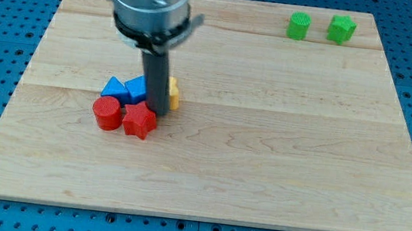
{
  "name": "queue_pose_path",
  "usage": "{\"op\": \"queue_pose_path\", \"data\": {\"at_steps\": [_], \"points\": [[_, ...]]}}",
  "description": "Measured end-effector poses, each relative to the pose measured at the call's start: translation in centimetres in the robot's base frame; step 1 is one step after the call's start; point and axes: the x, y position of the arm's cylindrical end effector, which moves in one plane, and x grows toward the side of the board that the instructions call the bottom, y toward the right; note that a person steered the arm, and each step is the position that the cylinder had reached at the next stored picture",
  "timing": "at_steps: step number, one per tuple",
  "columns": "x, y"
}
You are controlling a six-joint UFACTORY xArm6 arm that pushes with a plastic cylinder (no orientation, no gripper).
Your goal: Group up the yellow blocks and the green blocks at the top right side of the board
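Two green blocks sit at the view's top right: a round one (299,26) and a blocky one (341,28) to its right. A yellow block (173,94) shows only as a small edge, mostly hidden behind my rod. My tip (159,112) stands on the board just left of that yellow block and just right of the blue blocks, above the red star. I see no other yellow block; the rod may hide one.
A blue triangle (115,88) and a blue block (137,88) lie left of the rod. A red cylinder (107,112) and a red star (140,122) lie below them. The wooden board (263,161) rests on a blue pegboard.
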Motion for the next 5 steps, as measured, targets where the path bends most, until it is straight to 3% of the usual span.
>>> {"op": "queue_pose_path", "data": {"at_steps": [1, 2, 3, 4, 5], "points": [[-5.6, 0.3], [-7.9, 1.1], [-7.9, -2.3], [-9.0, -9.2], [-13.1, -0.7]]}}
